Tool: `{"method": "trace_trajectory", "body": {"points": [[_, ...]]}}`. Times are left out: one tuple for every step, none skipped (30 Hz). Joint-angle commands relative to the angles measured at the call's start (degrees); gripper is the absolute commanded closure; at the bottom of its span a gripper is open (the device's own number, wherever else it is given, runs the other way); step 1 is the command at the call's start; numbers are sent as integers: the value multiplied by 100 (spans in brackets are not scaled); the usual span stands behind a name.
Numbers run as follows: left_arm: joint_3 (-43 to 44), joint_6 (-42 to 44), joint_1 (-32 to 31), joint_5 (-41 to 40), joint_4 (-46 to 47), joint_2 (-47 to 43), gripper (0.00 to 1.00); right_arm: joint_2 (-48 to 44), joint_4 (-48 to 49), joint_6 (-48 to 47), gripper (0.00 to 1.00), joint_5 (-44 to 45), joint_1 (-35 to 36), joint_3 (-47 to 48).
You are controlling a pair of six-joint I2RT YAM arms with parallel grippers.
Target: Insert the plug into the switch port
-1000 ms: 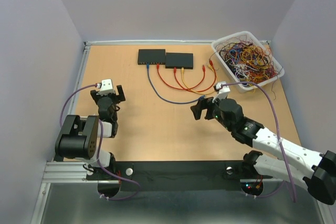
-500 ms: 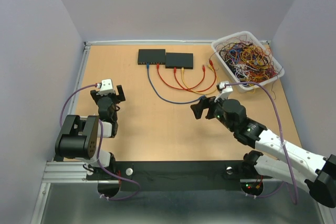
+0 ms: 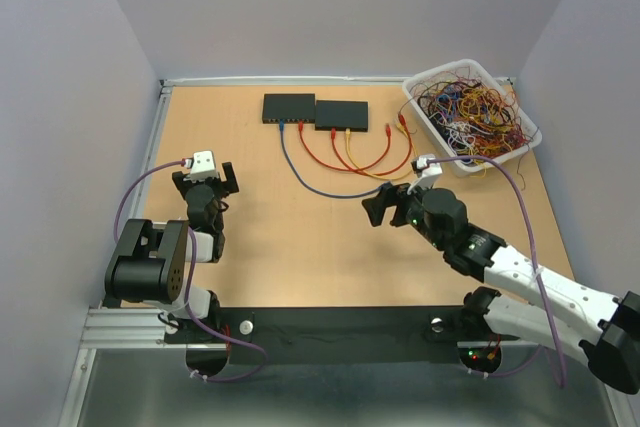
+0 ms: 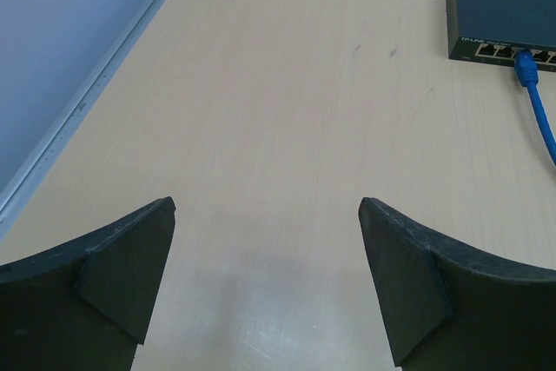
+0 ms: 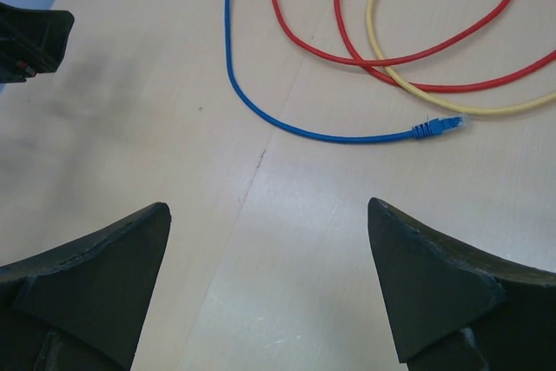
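Two black switches (image 3: 288, 107) (image 3: 342, 114) lie side by side at the back of the table. A blue cable (image 3: 290, 167) is plugged into the left switch (image 4: 504, 30) by its blue plug (image 4: 524, 65). The cable's other end, a free blue plug (image 5: 443, 125), lies loose on the table ahead and to the right of my right gripper (image 5: 268, 215), which is open and empty. In the top view that gripper (image 3: 380, 199) hovers just short of the free end. My left gripper (image 4: 268, 210) (image 3: 205, 175) is open and empty at the left side, far from the switch.
Two red cables (image 5: 304, 41) and a yellow cable (image 5: 382, 67) run from the two switches and loop across the table beside the blue one. A white bin (image 3: 517, 105) of tangled cables stands at the back right. A metal rail (image 4: 87, 97) borders the table's left edge.
The right arm's rear links have shifted slightly; its gripper has barely moved. The left arm is still and both grippers stay open.
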Motion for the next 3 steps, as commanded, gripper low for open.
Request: {"method": "trace_trajectory", "body": {"points": [[72, -4, -19, -92, 1466, -141, 1, -5, 284, -1, 0, 130, 9, 316], [72, -4, -19, -92, 1466, -132, 1, -5, 284, -36, 0, 104, 10, 334], [72, -4, -19, -92, 1466, -141, 1, -40, 284, -63, 0, 104, 10, 369]]}}
